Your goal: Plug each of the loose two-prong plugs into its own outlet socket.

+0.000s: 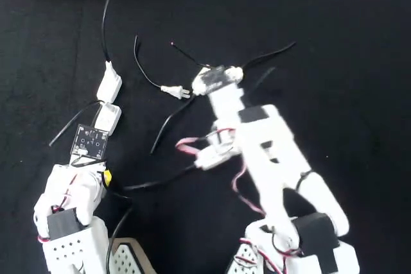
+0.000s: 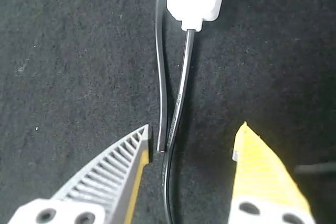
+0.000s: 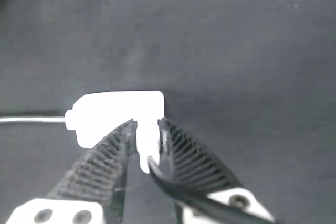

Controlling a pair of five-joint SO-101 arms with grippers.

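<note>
Well left of the loose two-prong plug (image 1: 174,92), the left gripper (image 2: 194,129) is held partly open over a black cord (image 2: 178,93), whose faint print cannot be read. Nearer the plug, still on its left, two white connector bodies (image 1: 109,86) are laid end to end. The plug is laid lengthwise across the black cloth (image 1: 347,62), prongs turned toward the right gripper (image 3: 148,127) just beside it, which is clamped on another white plug
</note>
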